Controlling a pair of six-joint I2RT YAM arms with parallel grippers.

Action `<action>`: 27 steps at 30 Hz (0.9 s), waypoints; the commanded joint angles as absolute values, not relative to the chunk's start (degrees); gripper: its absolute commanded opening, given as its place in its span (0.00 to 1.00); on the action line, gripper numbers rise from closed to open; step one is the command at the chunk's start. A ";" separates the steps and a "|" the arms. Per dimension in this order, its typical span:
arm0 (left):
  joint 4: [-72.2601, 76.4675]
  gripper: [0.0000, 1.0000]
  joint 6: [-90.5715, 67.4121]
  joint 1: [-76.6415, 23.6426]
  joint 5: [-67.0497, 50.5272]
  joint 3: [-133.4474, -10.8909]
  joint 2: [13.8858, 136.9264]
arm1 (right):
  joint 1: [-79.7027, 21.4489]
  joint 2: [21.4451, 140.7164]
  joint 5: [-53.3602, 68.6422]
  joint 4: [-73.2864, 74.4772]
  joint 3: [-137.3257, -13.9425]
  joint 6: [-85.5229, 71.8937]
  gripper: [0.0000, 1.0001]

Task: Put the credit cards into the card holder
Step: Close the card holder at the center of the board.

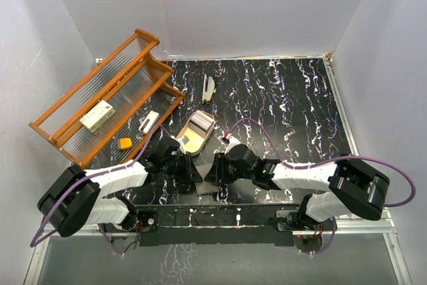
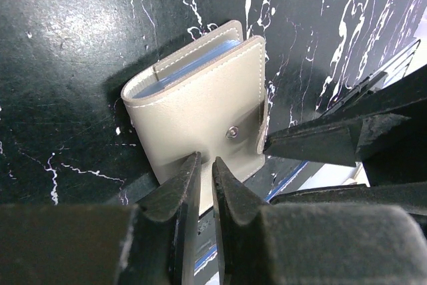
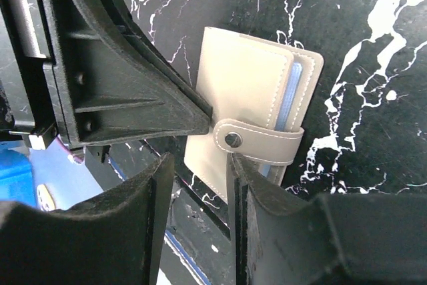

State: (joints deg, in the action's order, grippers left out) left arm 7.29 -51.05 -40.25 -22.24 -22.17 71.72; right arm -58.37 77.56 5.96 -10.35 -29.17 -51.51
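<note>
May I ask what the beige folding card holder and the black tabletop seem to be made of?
The beige folding card holder: likely matte leather or faux leather, stitched edges, metal snap. The black tabletop: marble-look, white veins, slightly glossy.

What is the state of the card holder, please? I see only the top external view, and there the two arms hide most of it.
Observer: The card holder is closed; its strap is unsnapped at the open edge.
Operator: Does the left arm hold it?
Observer: It seems so. In the left wrist view, the left gripper has its jaws nearly together on the holder's near edge.
Operator: And the right one?
Observer: The right gripper has its jaws apart, with a corner of the holder between them.
</note>
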 commanded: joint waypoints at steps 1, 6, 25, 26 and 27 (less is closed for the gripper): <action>8.41 0.13 -52.04 -40.34 -21.74 -20.99 71.57 | -58.18 77.88 6.96 -15.03 -29.87 -51.62 0.33; 8.18 0.13 -52.21 -40.34 -21.78 -21.04 71.58 | -58.18 77.66 5.98 -13.23 -30.33 -51.28 0.27; 3.67 0.08 -49.09 -40.34 -19.27 -27.61 71.16 | -55.68 70.79 -0.15 -4.62 -31.21 -49.17 0.31; 4.57 0.07 -49.13 -40.34 -19.67 -27.40 72.10 | -55.52 71.37 0.31 -5.38 -31.07 -49.17 0.31; 5.46 0.06 -49.27 -40.32 -19.98 -27.22 73.10 | -55.33 71.87 0.82 -5.91 -31.11 -49.14 0.32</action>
State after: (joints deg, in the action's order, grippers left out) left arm 4.36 -50.72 -40.25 -19.07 -26.30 70.13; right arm -56.05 70.67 -0.19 -1.61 -29.23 -49.80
